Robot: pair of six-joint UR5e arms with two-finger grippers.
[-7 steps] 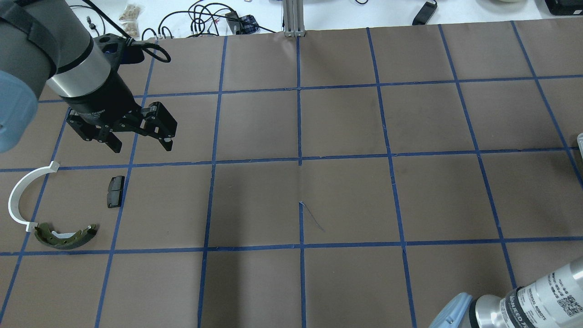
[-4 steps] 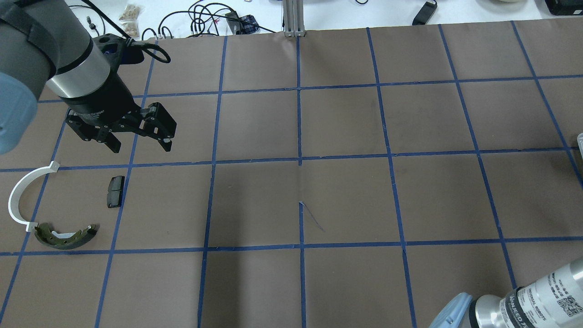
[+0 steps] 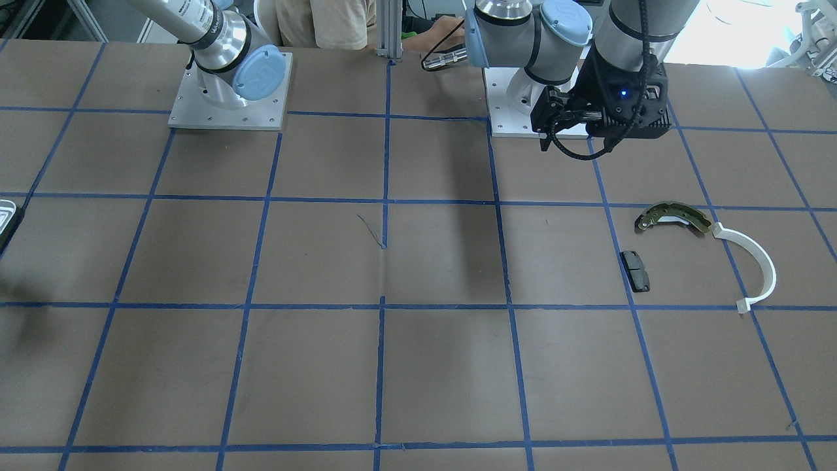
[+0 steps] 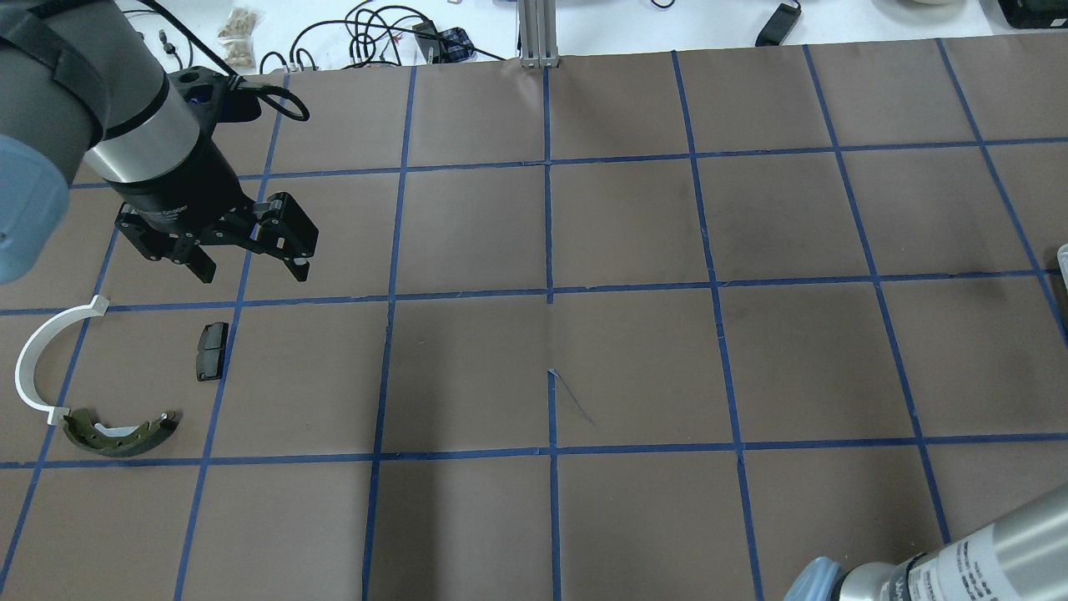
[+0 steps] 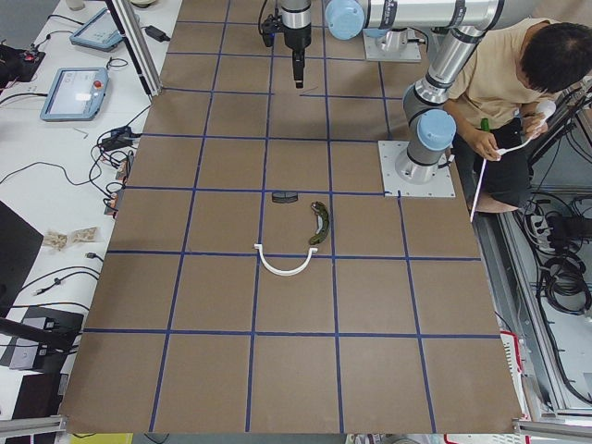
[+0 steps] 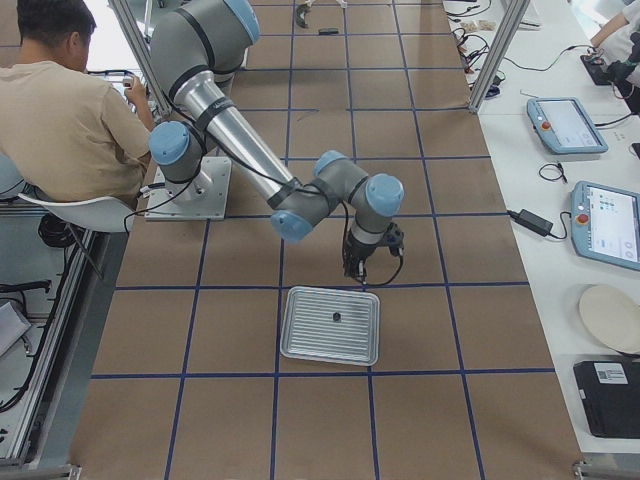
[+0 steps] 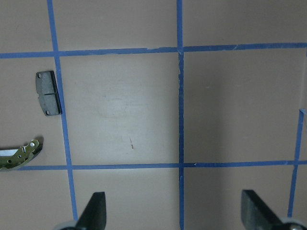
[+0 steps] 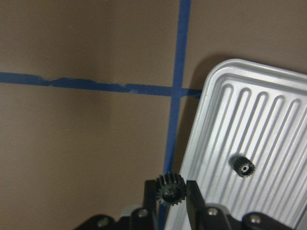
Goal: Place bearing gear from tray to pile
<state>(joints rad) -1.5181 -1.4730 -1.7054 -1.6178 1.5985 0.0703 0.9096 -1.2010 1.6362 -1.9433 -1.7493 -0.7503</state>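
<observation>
My right gripper (image 8: 171, 197) is shut on a small black bearing gear (image 8: 171, 187), held above the left rim of the ribbed silver tray (image 8: 211, 100). A second small gear (image 8: 244, 166) lies in the tray. In the exterior right view this gripper (image 6: 352, 272) hangs just off the tray's (image 6: 300, 350) edge. The pile lies at the table's far left: an olive-brass shoe (image 4: 121, 432), a white half-ring (image 4: 33, 359) and a dark grey pad (image 4: 212, 351). My left gripper (image 4: 248, 271) is open and empty, above and beyond the pad.
The table is brown paper with a blue tape grid (image 4: 549, 288). Cables and small items (image 4: 392, 37) lie past its far edge. A seated operator (image 6: 65, 110) is beside the robot bases. Only the tray's corner (image 3: 5, 216) shows in the front view.
My left gripper has barely moved, still open. The right arm's link at the lower right of the overhead view has shifted.
</observation>
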